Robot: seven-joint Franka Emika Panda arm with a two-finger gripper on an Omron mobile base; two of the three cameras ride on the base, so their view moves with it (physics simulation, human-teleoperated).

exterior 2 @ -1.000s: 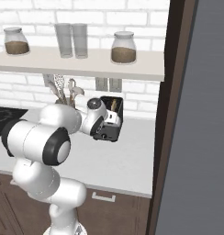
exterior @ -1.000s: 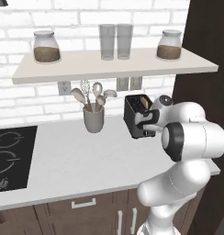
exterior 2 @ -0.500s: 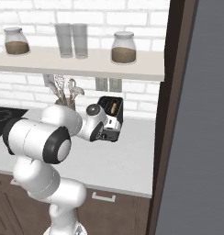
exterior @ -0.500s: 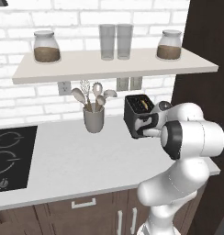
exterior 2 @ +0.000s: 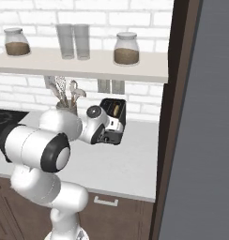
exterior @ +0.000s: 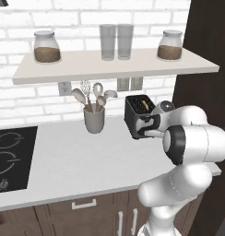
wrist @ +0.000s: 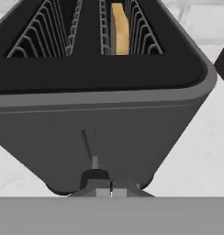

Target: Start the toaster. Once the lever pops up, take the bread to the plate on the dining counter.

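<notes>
End effector point(exterior: 148, 127) hides the toaster point(exterior: 135, 110) face, its grip unreadable; bread point(wrist: 119, 28) sunk in slot.

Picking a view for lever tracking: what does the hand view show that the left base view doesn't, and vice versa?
Hand view: both toaster slots with their wire guides, the bread sunk in the right slot, and the slider track on the narrow face, running down to the lever at the bottom.

Left base view: the surroundings, namely shelf with jars and glasses, utensil crock, hob, worktop, and the arm pressed to the toaster's front.

Both: the toaster, with bread in a slot.
</notes>
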